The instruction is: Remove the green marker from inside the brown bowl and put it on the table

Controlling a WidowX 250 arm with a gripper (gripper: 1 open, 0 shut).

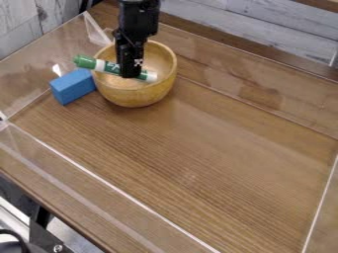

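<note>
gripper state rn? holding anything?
Gripper: down in the brown bowl, closed on the middle of the green marker, which lies across the bowl, not lifted out yet.

One raised camera looks down across the table [199, 158] from its near corner.

blue block [70, 87], clear plastic walls [27, 148]

arm upright, pincer [128, 69] pointing down, clamped
</note>
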